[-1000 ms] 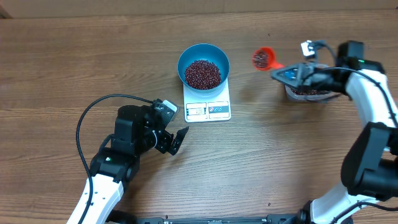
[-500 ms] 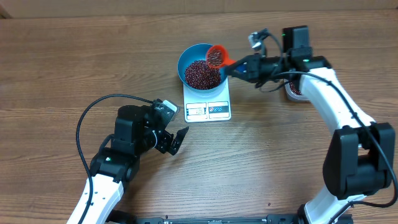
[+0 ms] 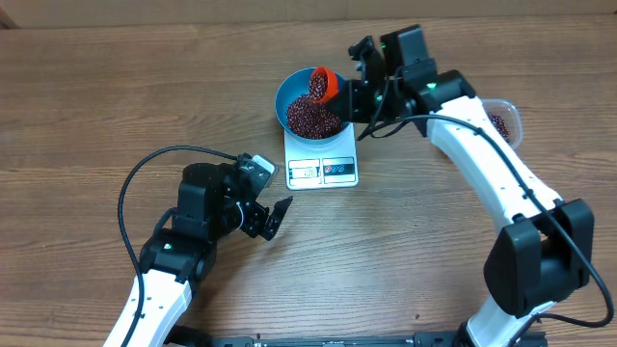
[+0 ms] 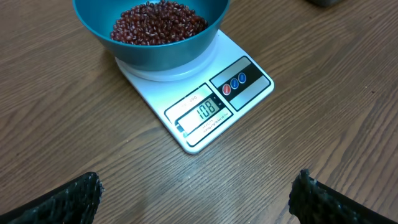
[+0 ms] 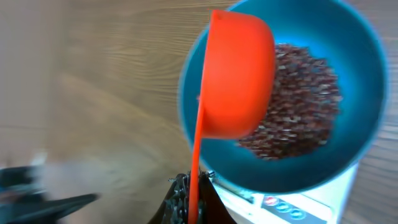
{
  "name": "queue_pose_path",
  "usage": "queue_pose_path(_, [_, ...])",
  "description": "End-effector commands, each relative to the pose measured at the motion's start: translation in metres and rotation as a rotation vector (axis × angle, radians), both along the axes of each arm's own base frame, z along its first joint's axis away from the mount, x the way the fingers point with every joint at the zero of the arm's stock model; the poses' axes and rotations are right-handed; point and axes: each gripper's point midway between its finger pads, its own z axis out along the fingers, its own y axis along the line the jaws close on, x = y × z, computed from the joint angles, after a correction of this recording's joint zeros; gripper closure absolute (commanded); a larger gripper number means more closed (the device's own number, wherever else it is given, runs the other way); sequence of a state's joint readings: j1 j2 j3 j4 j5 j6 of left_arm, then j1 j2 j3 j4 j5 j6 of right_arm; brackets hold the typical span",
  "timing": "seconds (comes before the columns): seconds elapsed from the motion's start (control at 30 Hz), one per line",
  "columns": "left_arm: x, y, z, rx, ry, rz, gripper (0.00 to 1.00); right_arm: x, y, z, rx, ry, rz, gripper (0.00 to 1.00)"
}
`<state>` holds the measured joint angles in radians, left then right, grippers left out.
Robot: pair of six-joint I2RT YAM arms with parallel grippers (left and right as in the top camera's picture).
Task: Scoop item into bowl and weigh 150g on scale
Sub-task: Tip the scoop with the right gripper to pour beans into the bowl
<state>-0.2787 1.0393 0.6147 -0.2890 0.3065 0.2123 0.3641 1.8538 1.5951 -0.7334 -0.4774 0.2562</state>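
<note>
The light blue bowl stands on the white scale, holding a heap of dark red beans. My right gripper is shut on the handle of an orange scoop, which is tipped over the bowl's far right rim. The right wrist view shows the scoop tipped on its side over the beans, its thin handle pinched in the gripper. My left gripper is held open well above the table, below and left of the scale. The left wrist view shows the scale with its display lit, the bowl and wide-apart fingertips.
A clear plastic tub with more beans stands to the right of the scale, partly behind my right arm. A black cable loops over the table beside my left arm.
My right arm has swung left from the clear tub to the bowl, carrying the filled scoop, and has tipped it over the bowl. The left arm has not moved.
</note>
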Motion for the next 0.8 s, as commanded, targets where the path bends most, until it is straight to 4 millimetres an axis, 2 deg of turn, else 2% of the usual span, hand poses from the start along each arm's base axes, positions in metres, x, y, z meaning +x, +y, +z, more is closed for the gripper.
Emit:
queue_pose_path(0.0, [0.001,0.001,-0.002,-0.003,0.011,0.012,0.01,0.013,-0.013,0.012,-0.175,-0.147,-0.058,0.96])
queue_pose_path(0.37, [0.001,0.001,-0.002,-0.003,0.011,0.012,0.00,0.014,-0.014,0.007,-0.523,-0.356,0.014,0.96])
queue_pose_path(0.77, [0.001,0.001,-0.002,-0.003,0.011,0.012,0.00,0.012,-0.019,0.019,-0.841,-0.522,0.039,0.96])
